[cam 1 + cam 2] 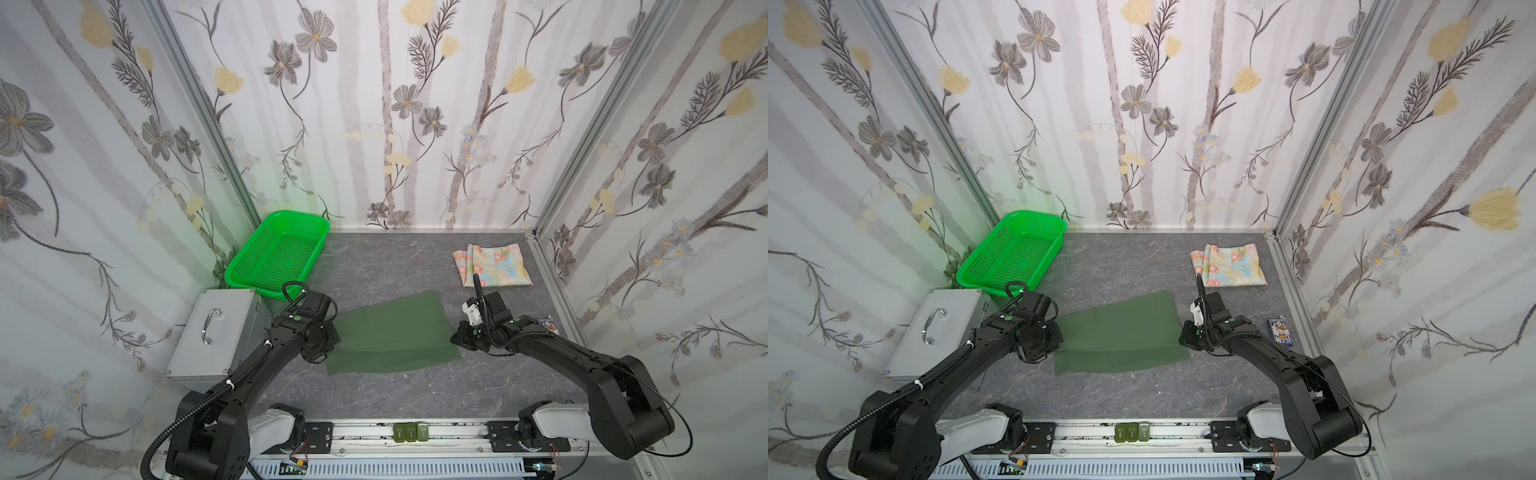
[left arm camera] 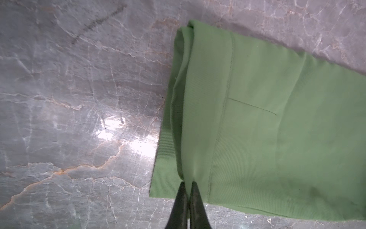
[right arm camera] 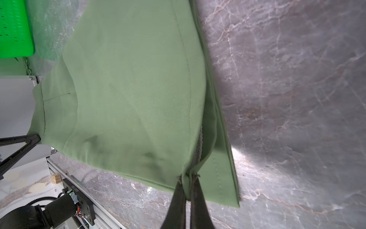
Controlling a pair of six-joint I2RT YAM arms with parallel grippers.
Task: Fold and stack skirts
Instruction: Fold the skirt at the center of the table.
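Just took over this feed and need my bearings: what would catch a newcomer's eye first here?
The dark green skirt lies spread mid-table, pinched at opposite ends by the left pincer and the right pincer. The folded floral skirt sits near the far right corner, and a bright green basket sits at the far left.

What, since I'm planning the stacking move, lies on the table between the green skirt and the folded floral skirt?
Nothing visible does: only bare tabletop lies between the green skirt and the floral skirt.
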